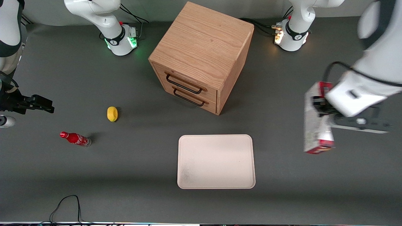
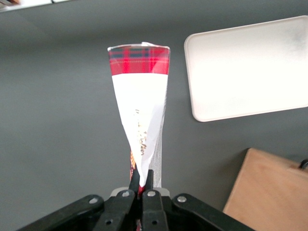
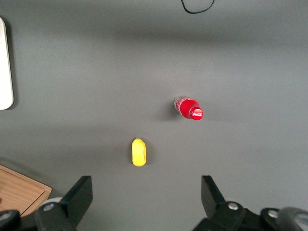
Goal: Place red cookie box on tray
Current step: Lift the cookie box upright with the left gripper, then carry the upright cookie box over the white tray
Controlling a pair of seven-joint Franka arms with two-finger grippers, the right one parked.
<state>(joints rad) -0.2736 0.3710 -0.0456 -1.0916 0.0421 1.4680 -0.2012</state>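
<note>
- So the tool point(image 1: 318, 108) on the working arm is clamped onto the red cookie box point(image 1: 315, 125), and the box is up in the air over the worktop point(image 1: 125, 175), out toward the working arm's end.
- In the wrist view the fingers point(image 2: 148, 180) are pinched tight on one end of the box point(image 2: 142, 120), squashing the cardboard into a wedge. The plaid red end sticks out away from the tool point(image 2: 142, 185).
- The tray point(image 1: 216, 161) has nothing on it that I can see. It sits flat on the worktop in front of the wooden cabinet point(image 1: 201, 56), nearer the front camera than the cabinet.
- Progress, as I read it: the pickup is done, the carry isn't. The box is well apart from the tray, so what's left is swinging it over, lowering it and letting go.
- One thing I'd watch: that grip is on a crushed end, so the box might hang crooked or twist when it gets set down.
- The surface is a plain dark grey mat-looking top, no clutter near the tray.
- Off toward the parked arm's end there's a little red soda bottle point(image 1: 75, 138) standing upright and a yellow lemon-looking thing point(image 1: 112, 113), both well apart from the tray.
- A black cable point(image 1: 66, 207) loops at the edge nearest the front camera.
</note>
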